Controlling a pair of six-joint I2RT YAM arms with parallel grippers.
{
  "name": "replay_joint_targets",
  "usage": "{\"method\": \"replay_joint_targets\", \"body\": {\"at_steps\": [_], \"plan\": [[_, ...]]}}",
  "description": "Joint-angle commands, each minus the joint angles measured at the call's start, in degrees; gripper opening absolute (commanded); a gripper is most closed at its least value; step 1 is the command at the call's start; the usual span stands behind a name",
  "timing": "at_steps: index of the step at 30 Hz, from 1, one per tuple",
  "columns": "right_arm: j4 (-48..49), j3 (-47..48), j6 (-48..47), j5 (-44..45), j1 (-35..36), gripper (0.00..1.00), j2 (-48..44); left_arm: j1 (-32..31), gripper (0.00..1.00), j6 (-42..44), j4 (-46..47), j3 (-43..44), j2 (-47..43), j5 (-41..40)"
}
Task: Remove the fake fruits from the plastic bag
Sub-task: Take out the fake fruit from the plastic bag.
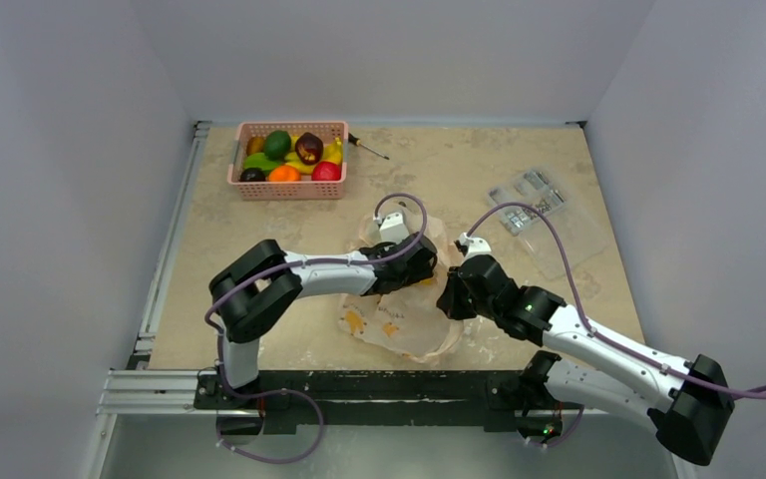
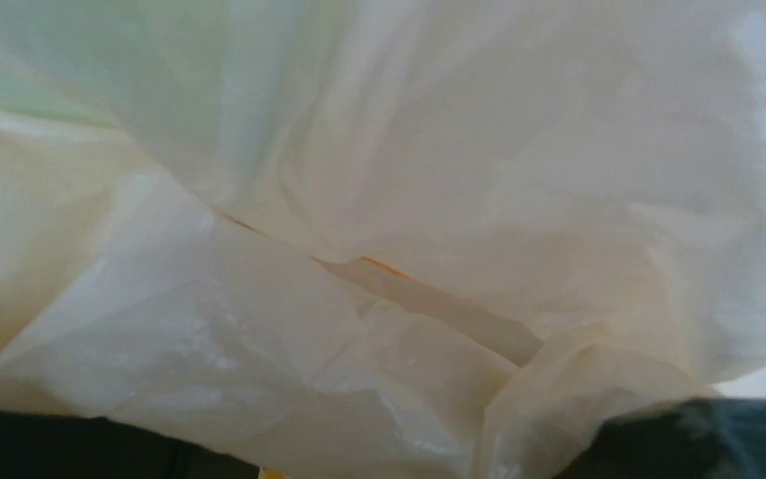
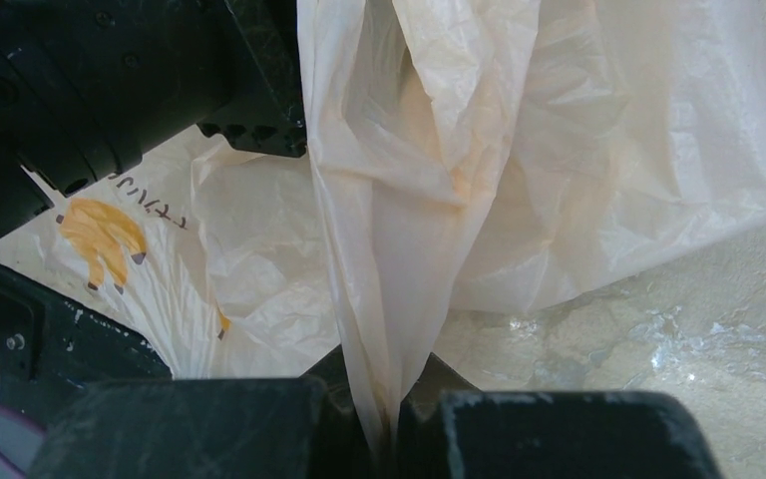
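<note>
The plastic bag (image 1: 404,321) lies crumpled on the table (image 1: 249,225), near its front edge at mid-width, between the two arms. Orange printed marks (image 3: 105,239) show on the flat part of it. Its contents are hidden by the film.

The right tool (image 3: 391,424) has its jaws pressed together on a gathered fold of the bag. The film rises from between the fingers as a narrow pleated strip and spreads out wider above them.

The left tool (image 1: 421,267) reaches in from the left and is buried in the bag's upper part. Its wrist view is filled with pale creased film, with a faint green tinge at the upper left. Only dark shapes show along the bottom edge, so whether its jaws stand apart or grip anything cannot be told.

At the far left of the table stands a pink basket (image 1: 287,192) full of toy fruits (image 1: 293,158). A screwdriver (image 1: 369,148) lies just beside its right corner. A flat clear packet (image 1: 544,210) lies toward the right side, well apart from the bag.
</note>
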Motion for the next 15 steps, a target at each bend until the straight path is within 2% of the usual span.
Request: {"method": "replay_joint_targets", "body": {"at_steps": [1,4,8,15], "plan": [[1.52,0.32,-0.61,0.23,0.14,0.0,-0.53,0.98,0.46,5.12,3.1,-1.41,-2.43,0.53],[2.21,0.06,-0.42,0.4,0.14,0.0,-0.02,0.98,0.4,7.97,3.34,-3.71,-6.45,1.54],[3.22,-0.19,-0.33,1.46,0.14,0.0,0.52,0.98,0.37,11.8,6.03,-8.01,-13.52,5.2],[5.19,-0.22,-0.41,2.88,0.13,0.0,1.16,0.98,0.32,18.16,3.15,-9.53,-23.35,18.13]]}}
